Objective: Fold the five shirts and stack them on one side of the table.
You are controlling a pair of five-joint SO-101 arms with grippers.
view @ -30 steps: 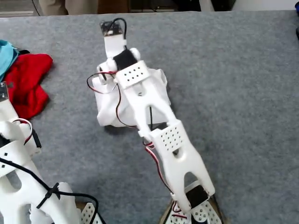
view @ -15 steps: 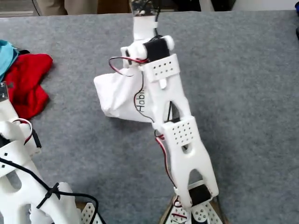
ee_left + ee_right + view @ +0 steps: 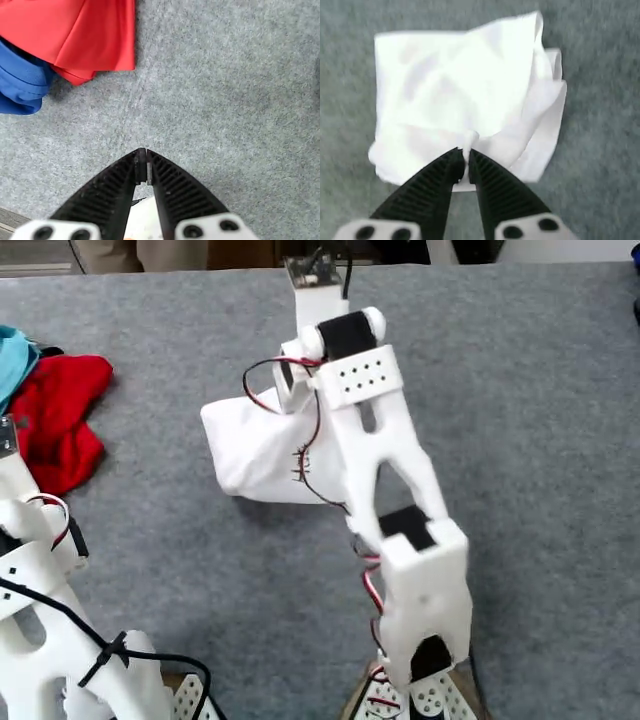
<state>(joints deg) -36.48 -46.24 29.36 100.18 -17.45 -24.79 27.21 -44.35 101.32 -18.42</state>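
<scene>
In the right tool: white shirt.

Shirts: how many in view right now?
3. White shirt at the middle of the table, pinched by the right claw; red shirt at the table's left side; blue shirt partly under the red one. More may be hidden out of frame.

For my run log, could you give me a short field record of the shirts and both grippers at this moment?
white shirt: roughly folded packet, mid-table
right gripper: shut on white shirt's edge
left gripper: shut, holding nothing, over bare table
red shirt: unfolded heap, overlapping blue shirt
stack: not yet started
</scene>
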